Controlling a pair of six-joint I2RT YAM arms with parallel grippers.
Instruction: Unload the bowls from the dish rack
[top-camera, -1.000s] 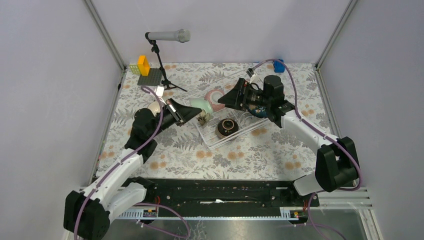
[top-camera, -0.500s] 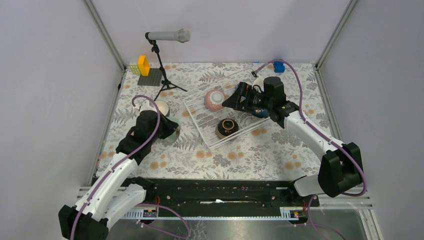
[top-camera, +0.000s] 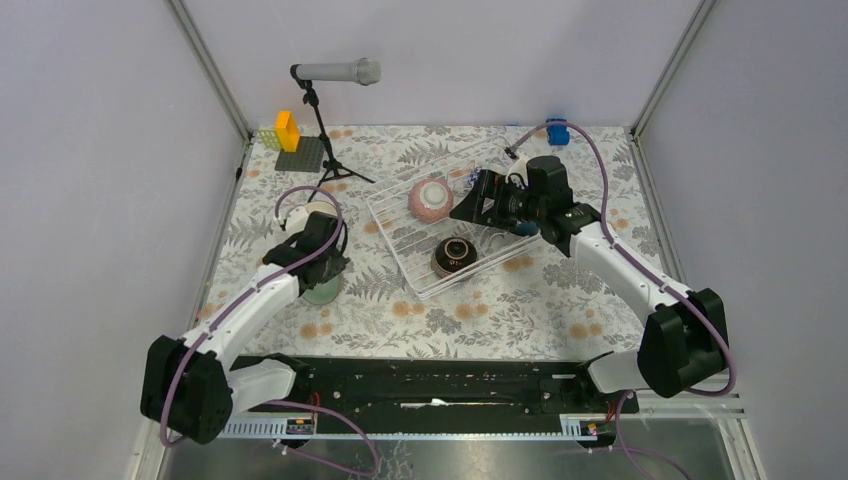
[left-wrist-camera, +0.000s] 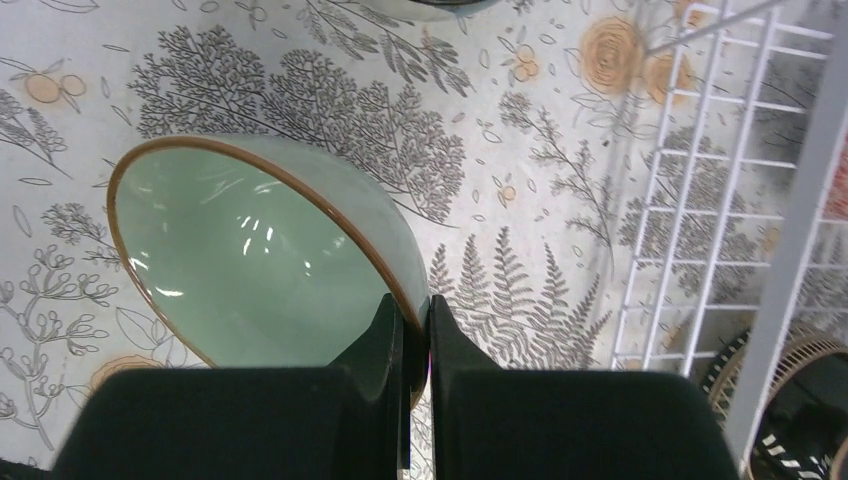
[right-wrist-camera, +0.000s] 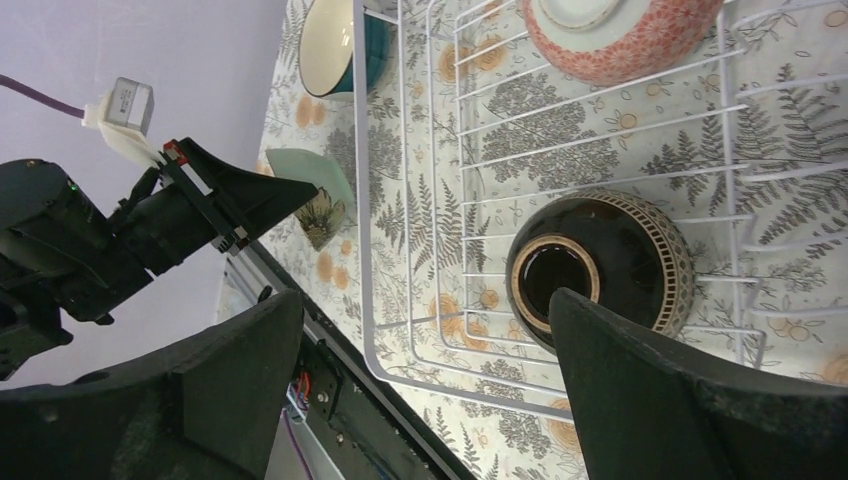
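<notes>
We found the mint green bowl (left-wrist-camera: 250, 260) to be glossy glazed ceramic, round, with a thin brown line at the rim. The dish rack (right-wrist-camera: 358, 200) was a low-sided grid of thin white wire. The surface (left-wrist-camera: 500, 120) carried a matt fern-and-flower print. In the rack lay a dark brown bowl (right-wrist-camera: 640, 250) with a banded pattern and a pink bowl (right-wrist-camera: 620, 40) with a fine red pattern.

Against the view one second earlier, the left arm had drawn back from the rack's edge, taking the mint green bowl with it. The right arm had hardly shifted.

The left end effector (left-wrist-camera: 417, 315) pointed steeply down, its fingers closed tight on the tilted bowl's rim, with the rack off to its right. We could not tell whether the bowl touched the surface. The right end effector (right-wrist-camera: 425, 300) hovered over the rack with jaws spread wide, holding nothing, the dark brown bowl below it.
</notes>
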